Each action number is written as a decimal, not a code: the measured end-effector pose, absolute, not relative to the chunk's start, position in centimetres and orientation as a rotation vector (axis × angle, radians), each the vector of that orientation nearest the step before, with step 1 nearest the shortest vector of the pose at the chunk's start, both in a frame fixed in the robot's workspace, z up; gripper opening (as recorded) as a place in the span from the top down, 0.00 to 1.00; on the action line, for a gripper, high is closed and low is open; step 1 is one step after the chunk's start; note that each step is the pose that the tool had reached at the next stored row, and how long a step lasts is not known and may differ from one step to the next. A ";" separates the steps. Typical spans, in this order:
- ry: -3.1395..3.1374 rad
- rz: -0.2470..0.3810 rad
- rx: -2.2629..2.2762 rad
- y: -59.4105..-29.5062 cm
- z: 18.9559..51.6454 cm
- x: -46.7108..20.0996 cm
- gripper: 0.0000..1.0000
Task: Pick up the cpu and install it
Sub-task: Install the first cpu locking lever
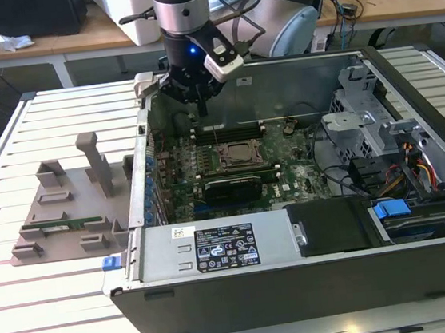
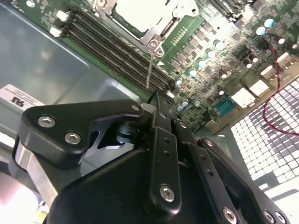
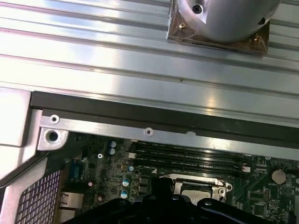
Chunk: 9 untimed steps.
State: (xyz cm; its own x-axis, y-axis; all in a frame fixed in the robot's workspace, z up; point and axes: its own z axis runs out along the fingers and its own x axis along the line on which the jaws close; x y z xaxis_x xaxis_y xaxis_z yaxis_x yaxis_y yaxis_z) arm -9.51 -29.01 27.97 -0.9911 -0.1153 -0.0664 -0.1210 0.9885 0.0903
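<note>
Hovering over one edge of the open case (image 1: 300, 286), the gripper (image 2: 159, 100) has its fingers (image 2: 163, 140) pressed together, tips meeting, with nothing pinched between them that I can make out. In the exterior view it (image 1: 199, 98) hangs above the board, apart from everything on it.

Just beyond the tips in the second wrist view run the memory slots (image 2: 112, 39), dark parallel rows. Past them lies the socket (image 2: 148, 36), and inside its metal frame is a pale silver square that I take to be the cpu (image 2: 135, 11); the first wrist view shows the same bright patch within the frame (image 3: 196, 187). It looks seated flat there, not in the gripper. A thin wire lever (image 2: 149, 70) runs out from the socket corner over the slots; I cannot tell whether it is latched.

Farther off, the green board (image 1: 288, 179) fills the case floor. Outside the case, on the exterior view's left, a grey fixture (image 1: 58, 205) rests on the slatted table (image 1: 62, 313), with a narrow memory stick (image 1: 64, 226) lying in it.

By my judgement the cpu is light, thin and stiff, with a smooth metal top that would slip under a flat pinch. Its underside contacts and the socket's are probably fragile. The safe hold would be across two opposite edges, kept level and never dragged sideways.
</note>
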 end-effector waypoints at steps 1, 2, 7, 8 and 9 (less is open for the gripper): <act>3.072 0.143 -0.183 -29.0 27.7 -9.6 0.89; 3.072 0.142 -0.183 -29.0 27.4 -9.6 0.89; 3.074 0.142 -0.183 -29.0 27.0 -8.8 0.89; 3.075 0.142 -0.183 -29.0 26.9 -8.6 0.89; 3.076 0.142 -0.183 -29.0 26.8 -8.3 0.89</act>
